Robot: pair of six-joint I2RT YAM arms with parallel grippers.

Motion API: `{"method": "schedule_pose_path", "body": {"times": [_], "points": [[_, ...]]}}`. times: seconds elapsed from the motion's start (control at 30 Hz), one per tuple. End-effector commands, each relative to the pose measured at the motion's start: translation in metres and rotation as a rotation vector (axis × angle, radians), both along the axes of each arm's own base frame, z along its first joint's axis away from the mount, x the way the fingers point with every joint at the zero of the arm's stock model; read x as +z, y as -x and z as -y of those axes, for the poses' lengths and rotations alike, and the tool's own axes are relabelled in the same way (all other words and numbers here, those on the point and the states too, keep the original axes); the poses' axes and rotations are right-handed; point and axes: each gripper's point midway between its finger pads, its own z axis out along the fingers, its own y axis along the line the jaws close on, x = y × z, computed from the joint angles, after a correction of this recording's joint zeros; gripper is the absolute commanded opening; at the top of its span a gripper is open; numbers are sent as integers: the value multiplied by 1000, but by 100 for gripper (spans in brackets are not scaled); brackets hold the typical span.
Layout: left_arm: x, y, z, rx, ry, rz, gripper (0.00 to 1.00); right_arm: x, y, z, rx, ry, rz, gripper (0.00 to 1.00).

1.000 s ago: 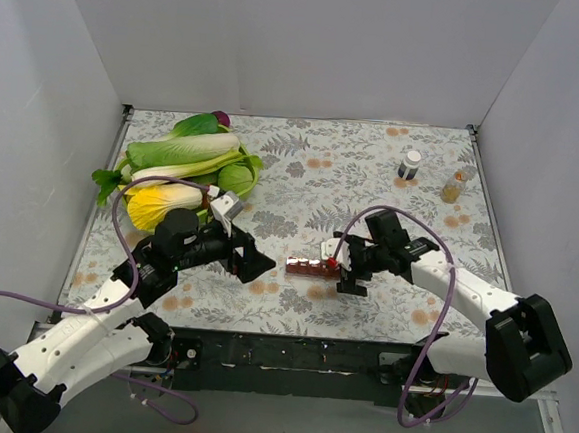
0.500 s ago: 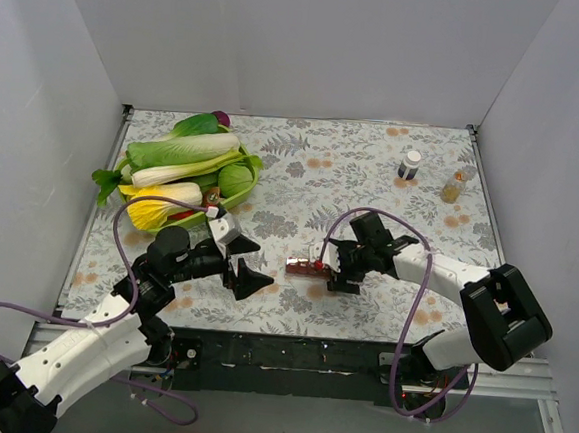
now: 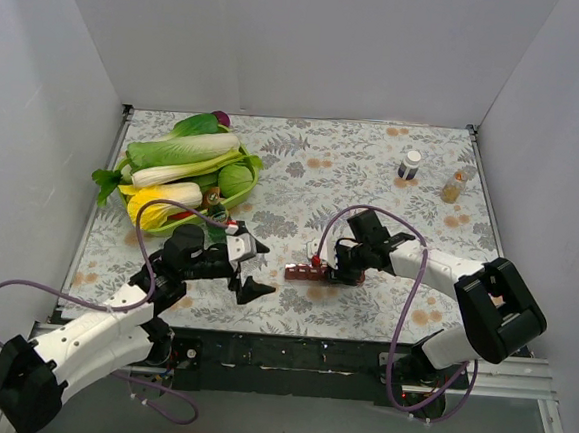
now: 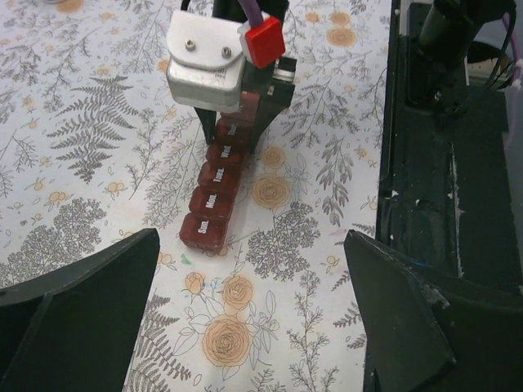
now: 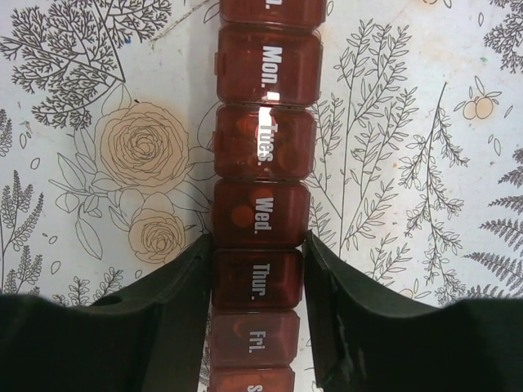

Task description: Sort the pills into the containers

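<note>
1. The right claw (image 3: 337, 272) has moved in from the right. It now sits over the right part of the containers (image 3: 303, 272).
2. The left claw (image 3: 252, 270) has come closer too. Its open side now faces the left end of the strip.
3. This looks like getting ready: one arm to hold the strip and the other to work on it. Every lid in view is shut, so the sorting seems only just begun.
4. The right claw is closed down to the width of the strip. Its fingers press on both sides of the "Thur." box.
5. The left claw is wide open. It holds nothing and is not touching the strip.
6. The containers lie flat on the counter (image 3: 373, 173), close to the middle of its near edge.
</note>
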Motion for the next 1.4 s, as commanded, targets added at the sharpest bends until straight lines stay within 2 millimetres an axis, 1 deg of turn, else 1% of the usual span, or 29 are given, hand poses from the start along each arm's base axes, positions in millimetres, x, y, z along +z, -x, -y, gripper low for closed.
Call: {"method": "schedule_pose_path", "body": {"times": [0.0, 0.03, 0.07, 0.1, 0.13, 0.17, 0.23, 0.27, 0.33, 0.37, 0.43, 0.53, 0.57, 0.6, 0.67, 0.73, 1.03, 1.2, 1.37], "points": [[-16, -5, 7, -65, -63, 92, 98, -5, 10, 4, 5, 9, -24, 44], [-29, -4, 11, -86, -94, 68, 98, -5, 11, 4, 8, 6, -26, 42], [-33, -7, 14, -76, -113, 76, 97, -6, 12, 4, 12, 1, -26, 40], [-37, -6, 18, -90, -130, 88, 97, -4, 14, 3, 15, -8, -24, 40], [-51, -8, 21, -91, -165, 66, 97, -3, 14, 3, 19, -12, -21, 39], [-53, -17, 23, -54, -178, 87, 95, -3, 15, 4, 19, -16, -20, 38], [-65, -20, 30, -57, -206, 79, 93, -1, 16, 3, 29, -28, -11, 37], [-65, -28, 33, -29, -207, 99, 91, -2, 18, 3, 28, -28, -14, 37], [-65, -34, 40, -25, -211, 116, 91, -2, 20, 2, 32, -38, -27, 37], [-69, -37, 45, -24, -217, 119, 90, -2, 22, 2, 36, -41, -31, 37], [-71, -42, 52, -21, -224, 133, 89, -1, 22, 1, 39, -48, -34, 37], [-82, -46, 61, -14, -253, 132, 86, 1, 23, -1, 43, -54, -38, 36], [-80, -50, 65, -4, -246, 148, 84, 1, 23, -1, 41, -54, -37, 36], [-88, -50, 68, -7, -265, 139, 83, 1, 23, -1, 42, -57, -37, 36], [-92, -55, 70, 15, -272, 146, 82, 1, 23, -1, 42, -57, -36, 36], [-99, -54, 72, 14, -285, 143, 81, 1, 22, -1, 38, -55, -36, 36], [-107, -51, 83, 10, -278, 140, 76, 0, 22, -2, 39, -53, -43, 36], [-118, -48, 88, 0, -289, 124, 69, 0, 24, -2, 44, -56, -56, 36], [-120, -47, 91, -2, -285, 119, 63, 0, 25, -3, 48, -58, -63, 35]]}}
